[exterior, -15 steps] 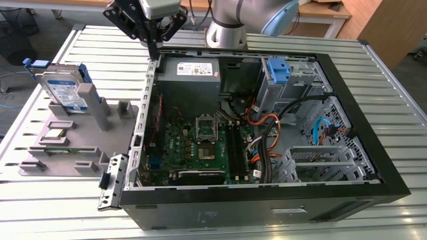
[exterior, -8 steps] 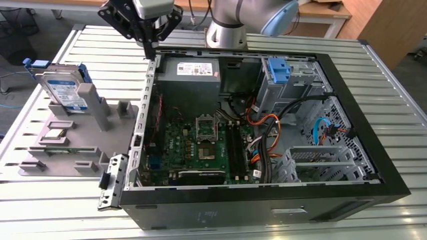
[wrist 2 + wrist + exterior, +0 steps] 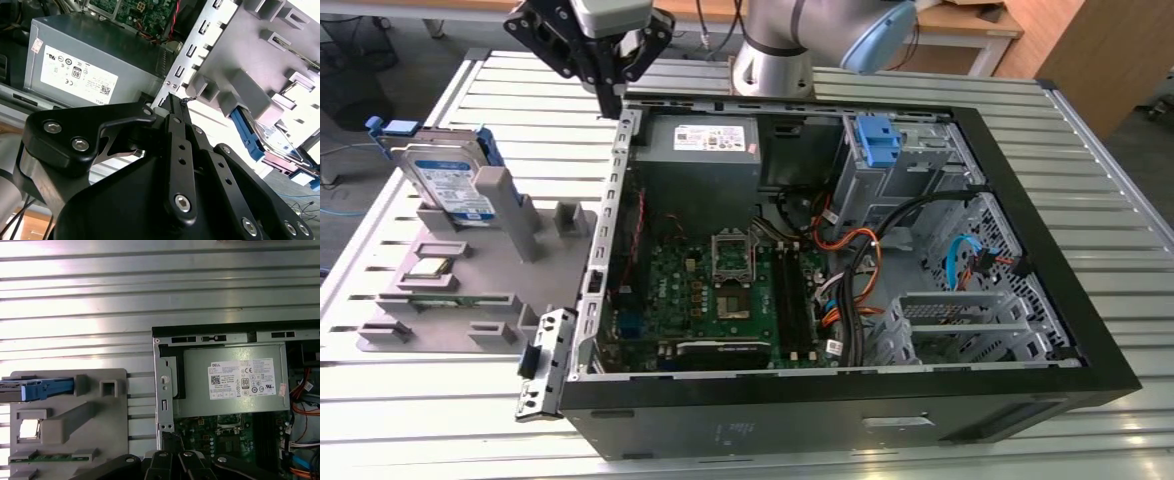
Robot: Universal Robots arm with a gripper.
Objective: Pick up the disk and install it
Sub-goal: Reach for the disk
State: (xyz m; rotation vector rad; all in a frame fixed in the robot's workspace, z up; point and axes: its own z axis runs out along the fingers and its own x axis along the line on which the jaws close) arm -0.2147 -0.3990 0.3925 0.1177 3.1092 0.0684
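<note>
The disk [image 3: 451, 185] is a silver drive with a blue-and-white label and a blue bracket. It stands upright on edge in a grey holder block [image 3: 480, 290] at the exterior view's left. My black gripper [image 3: 608, 100] hangs shut and empty above the far left corner of the open computer case [image 3: 854, 410], to the right of the disk and apart from it. In the second wrist view the gripper [image 3: 176, 100] has its fingers pressed together, with the disk [image 3: 280, 146] beyond. In the first wrist view the disk [image 3: 42, 389] lies edge-on, away from the gripper [image 3: 171, 440].
A grey power supply box [image 3: 707, 140] fills the case's far left corner, just below the gripper. A bare blue bracket [image 3: 878, 140] sits in the drive bay at the case's far right. Cables and a motherboard [image 3: 720, 280] fill the case floor. Everything rests on a slatted metal table [image 3: 427, 420].
</note>
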